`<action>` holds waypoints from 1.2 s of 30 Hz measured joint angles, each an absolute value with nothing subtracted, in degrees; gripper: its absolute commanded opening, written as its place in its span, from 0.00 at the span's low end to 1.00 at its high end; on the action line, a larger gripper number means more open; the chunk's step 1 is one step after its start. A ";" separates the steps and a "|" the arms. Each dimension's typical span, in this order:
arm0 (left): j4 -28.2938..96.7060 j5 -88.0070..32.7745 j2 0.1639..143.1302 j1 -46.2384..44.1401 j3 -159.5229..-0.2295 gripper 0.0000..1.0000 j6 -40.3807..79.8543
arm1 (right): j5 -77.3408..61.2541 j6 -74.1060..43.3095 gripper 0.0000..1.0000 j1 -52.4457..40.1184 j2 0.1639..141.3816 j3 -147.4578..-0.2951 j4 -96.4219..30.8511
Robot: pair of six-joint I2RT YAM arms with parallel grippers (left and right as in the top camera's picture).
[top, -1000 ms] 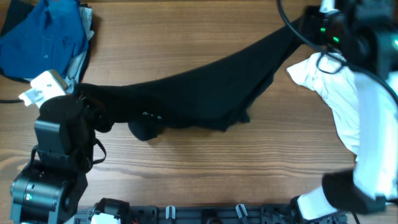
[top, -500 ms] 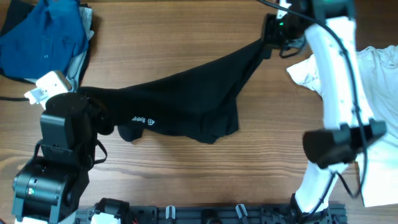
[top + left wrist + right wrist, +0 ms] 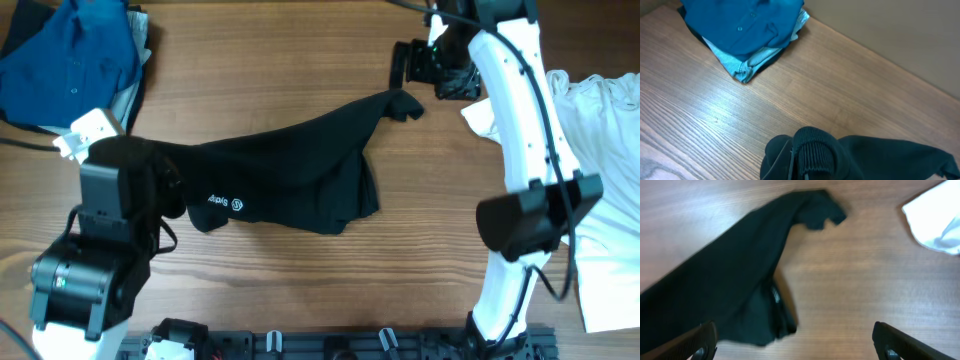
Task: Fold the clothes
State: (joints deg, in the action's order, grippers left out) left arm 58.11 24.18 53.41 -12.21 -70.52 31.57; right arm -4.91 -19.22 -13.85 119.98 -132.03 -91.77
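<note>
1. The black T-shirt (image 3: 290,175) lies crumpled on the wooden tabletop (image 3: 300,290). It stretches in a long slanting band from the left arm up to a narrow tip near the right arm.
2. The left hand (image 3: 168,192) is clamped together on the shirt's left end. In the left wrist view the fabric bunches at the bottom edge, with a ribbed collar (image 3: 812,156) showing.
3. A small white logo (image 3: 226,202) with lettering faces up close to that gripped end.
4. The right hand (image 3: 795,339) hangs over the tabletop with its fingers wide apart and nothing between them. The shirt's narrow tip lies near it, not touching.
5. A blue buttoned shirt (image 3: 70,60) sits heaped on paler cloth at the far left corner, well apart from the black shirt's middle.
6. A white T-shirt (image 3: 600,150) lies rumpled along the right edge, partly under the right arm.
</note>
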 measured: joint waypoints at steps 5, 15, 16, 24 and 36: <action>57.84 24.16 55.44 -12.21 -70.52 0.04 31.57 | -4.54 -19.33 0.66 -25.65 113.14 -131.98 -91.85; 57.84 24.16 56.69 -12.21 -70.52 0.04 31.57 | -5.21 -22.33 0.50 -34.83 111.33 -118.54 -89.08; 57.82 24.18 56.69 -12.21 -70.52 0.04 31.57 | -5.21 -22.68 0.53 -34.57 111.37 -117.23 -88.73; 57.82 24.18 56.71 -12.21 -70.52 0.04 31.57 | -6.68 -22.90 0.60 -34.41 111.59 -103.07 -83.07; 57.87 24.16 56.71 -12.21 -70.52 0.04 31.57 | -12.23 -21.30 0.70 -34.46 111.61 -80.66 -69.25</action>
State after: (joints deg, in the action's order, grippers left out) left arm 57.87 24.16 56.71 -12.21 -70.52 31.57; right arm -12.23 -21.30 -34.46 111.61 -80.66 -69.25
